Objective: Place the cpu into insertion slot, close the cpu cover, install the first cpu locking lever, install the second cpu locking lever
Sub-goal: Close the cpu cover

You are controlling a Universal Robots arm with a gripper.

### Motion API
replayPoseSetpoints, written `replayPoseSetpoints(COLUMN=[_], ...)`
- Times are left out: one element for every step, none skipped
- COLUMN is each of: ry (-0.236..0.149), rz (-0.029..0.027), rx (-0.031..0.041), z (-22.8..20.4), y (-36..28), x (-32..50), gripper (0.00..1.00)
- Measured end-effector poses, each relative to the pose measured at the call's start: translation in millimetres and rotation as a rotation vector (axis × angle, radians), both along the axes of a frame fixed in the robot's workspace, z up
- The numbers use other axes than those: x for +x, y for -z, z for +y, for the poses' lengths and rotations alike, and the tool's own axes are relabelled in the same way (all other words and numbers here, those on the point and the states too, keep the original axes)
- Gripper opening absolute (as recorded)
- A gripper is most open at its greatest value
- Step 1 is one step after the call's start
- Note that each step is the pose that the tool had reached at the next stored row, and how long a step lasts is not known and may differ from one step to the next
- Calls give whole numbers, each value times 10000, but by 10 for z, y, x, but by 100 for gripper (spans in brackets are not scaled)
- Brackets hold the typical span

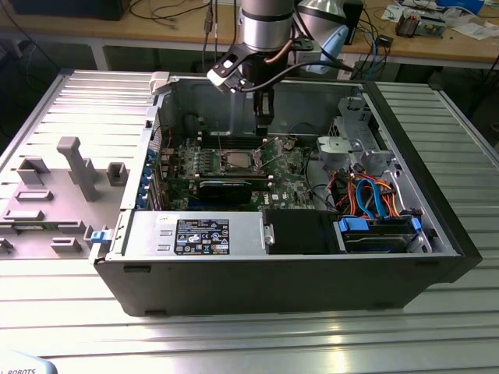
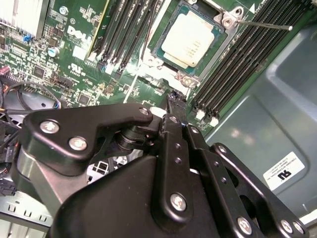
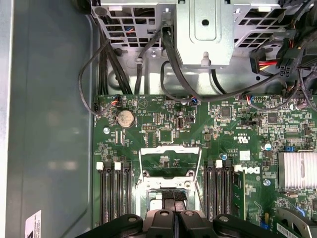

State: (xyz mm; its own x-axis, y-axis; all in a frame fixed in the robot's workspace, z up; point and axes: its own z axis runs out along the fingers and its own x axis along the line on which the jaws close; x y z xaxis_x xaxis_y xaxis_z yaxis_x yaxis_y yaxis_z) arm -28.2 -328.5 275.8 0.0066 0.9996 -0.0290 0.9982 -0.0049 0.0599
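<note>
You have the table under an open case. Its walls ring the board on all sides, and the upper side is open, which is where the arm comes in. In the first wrist view, a bare grey panel runs along one edge of the board. Along another edge, the drive cage and its black cables crowd in close.

Memory slots flank the slot on both sides, so you have little room sideways there. In the second wrist view they run just beside the slot. A thin lever sticks out over them from one corner of the slot.

The cover is tipped up off the slot, and green board shows through its window. The cpu lies flat in the slot, uncovered. In the exterior view you see it at mid-board.

The arm hangs roughly straight down into the case. The gripper points at the board, to the exterior view's right of the cpu. In both wrist views its tip sits near the slot's edge, clear of the cpu. The fingers are pressed together, and you can see nothing between them.
</note>
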Motion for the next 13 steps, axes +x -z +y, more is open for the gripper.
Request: replayPoseSetpoints(ry=[0,0,0,0,0,0,0,0,0,0,2,3,0], rz=[0,0,0,0,0,0,0,0,0,0,0,0,0], rx=[0,-1,-1,-1,-1,-2,-2,-2,-2,-2,-3,-3,-3], z=[0,0,0,0,0,0,0,0,0,0,0,0,0], y=[0,0,0,0,0,0,0,0,0,0,0,0,0], x=[15,22,29,39,44,49,52,54,57,60,62,62,65], gripper=[11,11,11,11,11,11,11,11,11,11,11,11,11])
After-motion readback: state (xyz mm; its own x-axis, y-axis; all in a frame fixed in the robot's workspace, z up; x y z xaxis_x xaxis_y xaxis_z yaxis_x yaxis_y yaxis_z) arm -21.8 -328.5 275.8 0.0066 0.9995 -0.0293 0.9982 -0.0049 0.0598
